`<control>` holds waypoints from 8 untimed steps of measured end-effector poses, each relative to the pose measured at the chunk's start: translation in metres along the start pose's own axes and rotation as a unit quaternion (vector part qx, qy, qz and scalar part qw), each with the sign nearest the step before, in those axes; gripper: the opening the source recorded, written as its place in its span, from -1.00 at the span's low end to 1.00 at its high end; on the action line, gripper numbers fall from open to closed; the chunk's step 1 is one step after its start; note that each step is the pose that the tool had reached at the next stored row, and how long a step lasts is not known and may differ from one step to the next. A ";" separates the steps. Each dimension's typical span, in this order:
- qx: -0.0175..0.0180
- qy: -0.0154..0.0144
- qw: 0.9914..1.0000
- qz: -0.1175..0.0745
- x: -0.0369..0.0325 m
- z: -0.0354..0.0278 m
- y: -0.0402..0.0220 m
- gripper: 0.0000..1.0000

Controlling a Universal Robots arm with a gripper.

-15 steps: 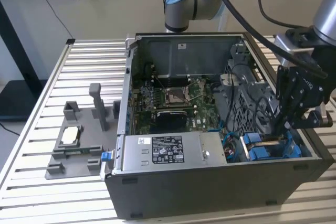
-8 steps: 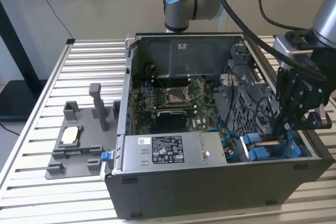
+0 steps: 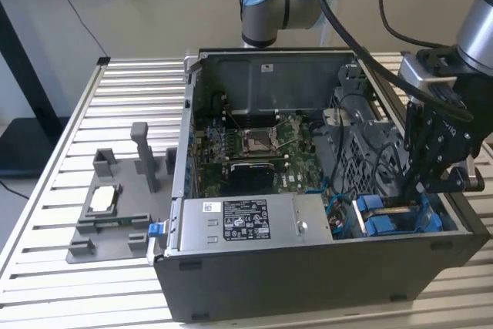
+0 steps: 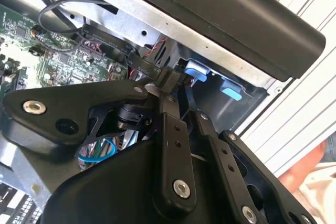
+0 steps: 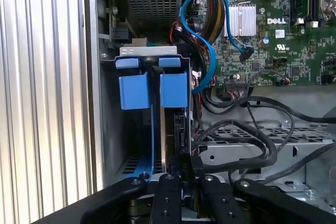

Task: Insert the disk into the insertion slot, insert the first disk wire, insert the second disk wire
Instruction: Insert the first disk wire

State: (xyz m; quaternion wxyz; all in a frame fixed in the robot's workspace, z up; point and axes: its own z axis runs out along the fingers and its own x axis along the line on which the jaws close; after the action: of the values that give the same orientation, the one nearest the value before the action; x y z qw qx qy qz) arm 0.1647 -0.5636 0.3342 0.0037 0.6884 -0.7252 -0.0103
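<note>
The disk (image 5: 176,124) stands on edge in the insertion slot of the drive bay, its blue carrier tabs (image 5: 173,88) at the bay's mouth; a second pair of blue tabs (image 5: 134,90) sits beside it. My gripper (image 5: 186,174) is at the disk's exposed end, fingers (image 5: 169,182) pinched on a black wire connector pressed against that end. In the second wrist view the gripper (image 4: 164,83) is shut on the same black connector (image 4: 143,69) just by the blue tabs (image 4: 197,69). In the exterior view the gripper (image 3: 412,190) hangs low over the blue carriers (image 3: 385,217) at the case's right corner.
The open computer case (image 3: 308,267) holds a motherboard (image 3: 254,148) and a grey labelled power-supply box (image 3: 239,221). Loose black cables (image 5: 252,129) and a blue cable (image 5: 210,40) run close to the bay. A grey fixture (image 3: 115,206) sits on the slatted table at the exterior view's left.
</note>
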 end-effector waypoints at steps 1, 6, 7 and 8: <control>0.000 0.000 1.000 0.000 0.0001 0.0003 0.0000 -0.62; 0.000 0.000 1.000 0.000 0.0003 0.0011 0.0000 -0.62; 0.000 -0.001 1.000 0.000 0.0002 0.0019 -0.0001 -0.59; 0.000 -0.001 1.000 0.000 0.0003 0.0021 -0.0001 -0.59</control>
State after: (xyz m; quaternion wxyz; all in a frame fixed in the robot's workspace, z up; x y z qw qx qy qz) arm 0.1647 -0.5639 0.3321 0.0028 0.6884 -0.7252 -0.0113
